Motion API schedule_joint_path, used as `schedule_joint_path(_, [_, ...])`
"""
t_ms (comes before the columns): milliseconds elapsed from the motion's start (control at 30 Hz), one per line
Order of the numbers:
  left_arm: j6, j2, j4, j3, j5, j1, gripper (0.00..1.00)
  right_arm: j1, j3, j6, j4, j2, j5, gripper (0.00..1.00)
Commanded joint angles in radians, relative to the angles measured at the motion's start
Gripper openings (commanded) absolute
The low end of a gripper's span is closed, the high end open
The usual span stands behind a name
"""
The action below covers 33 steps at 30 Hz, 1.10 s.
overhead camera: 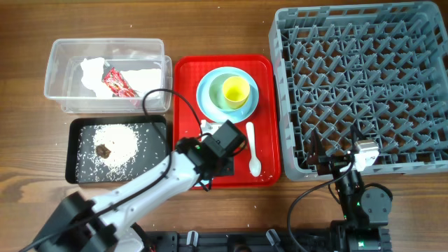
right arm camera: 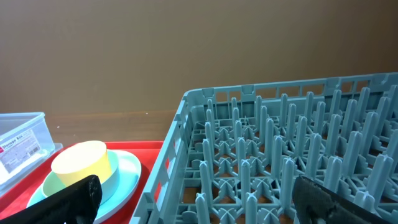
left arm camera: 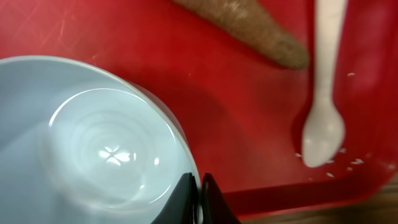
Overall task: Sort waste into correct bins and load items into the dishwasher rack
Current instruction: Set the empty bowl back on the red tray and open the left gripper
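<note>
My left gripper [left arm camera: 199,198] is shut on the rim of a light-blue bowl [left arm camera: 93,149] over the red serving tray [left arm camera: 236,112]; overhead it shows at the tray's front [overhead camera: 218,147]. A white spoon [left arm camera: 323,118] lies to the right with rice crumbs [left arm camera: 348,163] beside it. A brown stick-like piece [left arm camera: 249,28] lies on the tray. The yellow cup [overhead camera: 235,91] sits in a bowl on the light-blue plate [overhead camera: 207,98]. My right gripper [right arm camera: 202,205] is open and empty at the front edge of the grey rack [overhead camera: 364,84].
The clear tub [overhead camera: 59,98] holds white tissue [overhead camera: 94,70] and a red wrapper [overhead camera: 117,84]. The black tray [overhead camera: 73,168] holds rice crumbs [overhead camera: 119,143] and a brown piece [overhead camera: 103,150]. The spoon shows overhead [overhead camera: 253,150]. The rack's pegs [right arm camera: 280,155] fill the lower right of the right wrist view.
</note>
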Motion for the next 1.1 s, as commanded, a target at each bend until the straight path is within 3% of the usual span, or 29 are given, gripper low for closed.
schedule_joint_path(0, [-0.035, 0.043, -0.008, 0.001, -0.029, -0.004, 0.1, -0.003, -0.001, 0.013, 0.003, -0.008, 0.003, 1.0])
schedule_joint_path(33, [-0.035, 0.042, -0.008, 0.001, -0.029, -0.004, 0.21, -0.003, -0.001, 0.013, 0.003, -0.008, 0.003, 1.0])
schedule_joint_path(100, [-0.031, 0.039, -0.005, 0.003, -0.029, 0.011, 0.66, -0.003, -0.001, 0.013, 0.003, -0.008, 0.003, 1.0])
schedule_joint_path(133, [-0.031, 0.035, -0.007, 0.009, -0.029, 0.027, 0.78, -0.003, -0.001, 0.013, 0.003, -0.008, 0.003, 1.0])
schedule_joint_path(167, [-0.031, 0.028, -0.014, 0.016, -0.029, 0.043, 0.82, -0.003, -0.001, 0.013, 0.003, -0.008, 0.003, 0.99])
schedule_joint_path(400, [0.089, -0.119, -0.092, 0.134, 0.016, 0.273, 0.85, -0.003, -0.001, 0.013, 0.003, -0.008, 0.003, 1.0])
schedule_joint_path(533, [0.104, -0.256, -0.088, 0.152, 0.016, 0.421, 1.0, -0.003, -0.001, 0.013, 0.003, -0.008, 0.003, 1.0])
schedule_joint_path(733, [0.104, -0.311, -0.13, 0.151, 0.015, 0.53, 1.0, -0.003, -0.001, 0.023, 0.017, -0.008, -0.072, 1.0])
schedule_joint_path(800, [0.103, -0.303, -0.13, 0.151, 0.016, 0.53, 1.0, -0.003, -0.001, 0.166, 0.04, -0.008, -0.156, 1.0])
schedule_joint_path(900, [0.089, -0.291, -0.114, 0.151, 0.016, 0.529, 1.0, -0.003, 0.0, 0.597, 0.081, -0.008, -0.266, 1.0])
schedule_joint_path(1067, [0.089, -0.292, -0.102, 0.151, 0.016, 0.529, 1.0, -0.003, 0.029, 0.689, 0.023, 0.008, -0.313, 1.0])
